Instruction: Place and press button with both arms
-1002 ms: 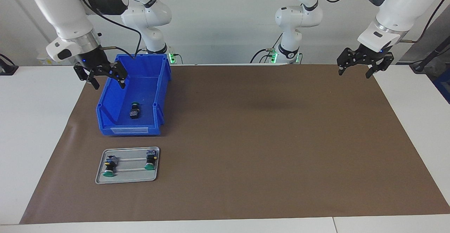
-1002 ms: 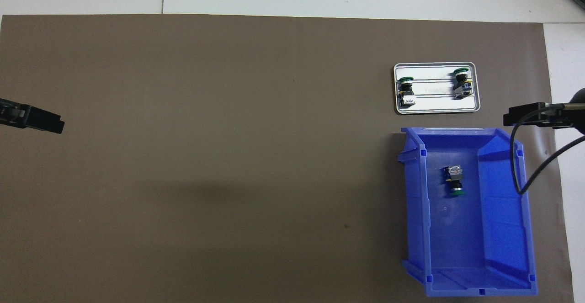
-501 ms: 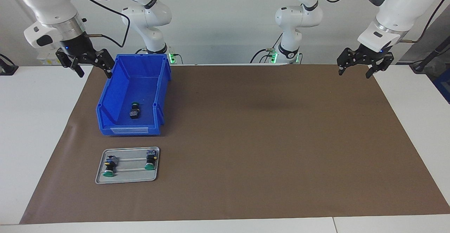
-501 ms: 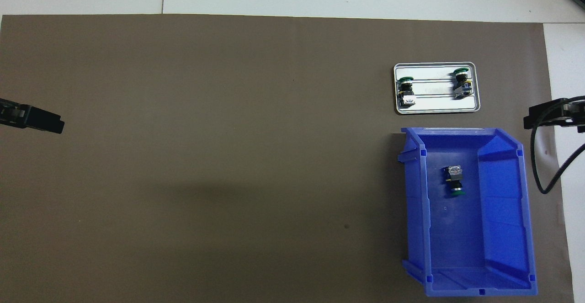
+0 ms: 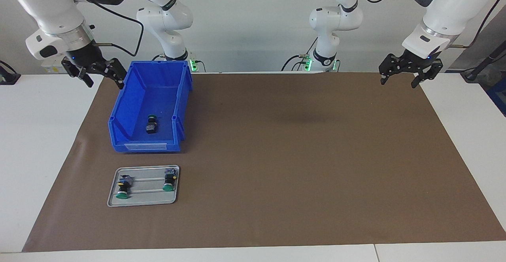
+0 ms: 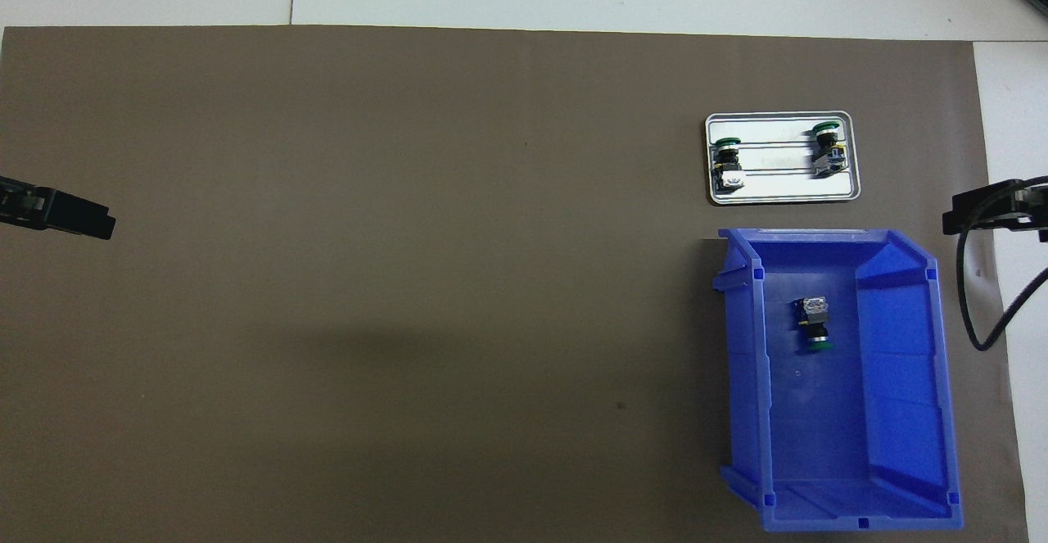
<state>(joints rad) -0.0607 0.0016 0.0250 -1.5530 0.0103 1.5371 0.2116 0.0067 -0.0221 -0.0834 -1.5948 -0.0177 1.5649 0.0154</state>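
A button (image 5: 151, 123) with a green cap and black body lies on its side on the floor of the blue bin (image 5: 125, 116), also seen from above as the button (image 6: 814, 326) in the bin (image 6: 901, 346). Two more buttons (image 5: 123, 187) (image 5: 169, 180) lie on the small metal tray (image 5: 143, 199). My right gripper (image 5: 103, 80) hangs open and empty beside the bin's corner nearest the tray, over the mat's edge. My left gripper (image 5: 398, 82) waits open and empty over the mat's edge at the left arm's end.
A brown mat (image 5: 296, 155) covers most of the white table (image 5: 35, 143). The tray (image 6: 778, 195) lies just farther from the robots than the bin. A black cable (image 6: 970, 314) hangs from the right arm near the bin's outer wall.
My right gripper has risen and drawn off the bin's rim toward the right arm's end of the table, then nearly stopped. The left arm and the buttons have not moved.
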